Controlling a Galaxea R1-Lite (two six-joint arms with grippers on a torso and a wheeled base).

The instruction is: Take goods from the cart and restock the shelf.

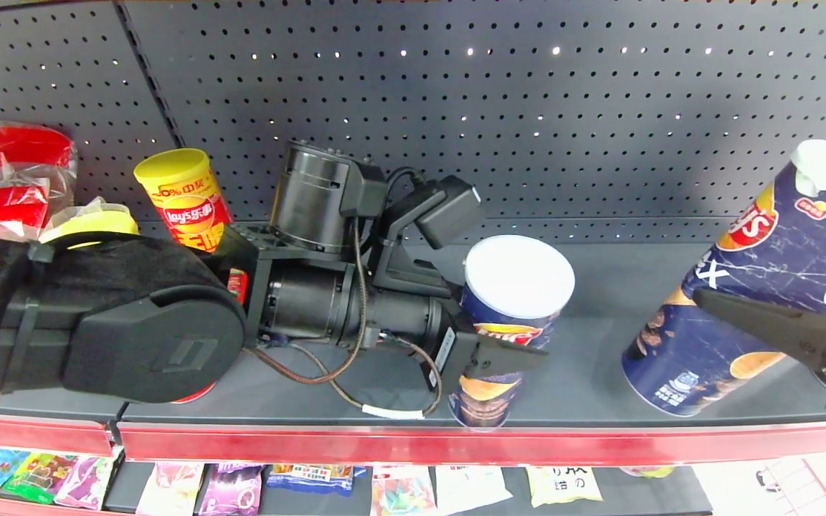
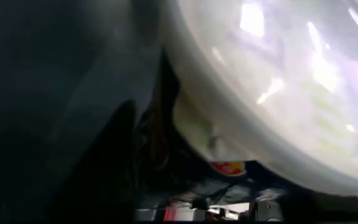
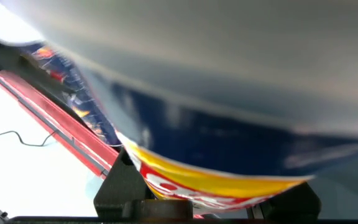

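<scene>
A blue chip can with a white lid stands upright near the shelf's front edge, and my left gripper is opening at its side. The lid looms close in the left wrist view. A second, larger blue chip can leans at the right of the shelf with its base low over the grey shelf board. My right gripper is shut on it, one finger lying across its front. Its blue and yellow wall shows in the right wrist view.
A yellow and red chip can stands at the back left, beside red packets. The pegboard wall closes the back. A red front rail edges the shelf. Snack bags lie on the shelf below. Free room lies between the two blue cans.
</scene>
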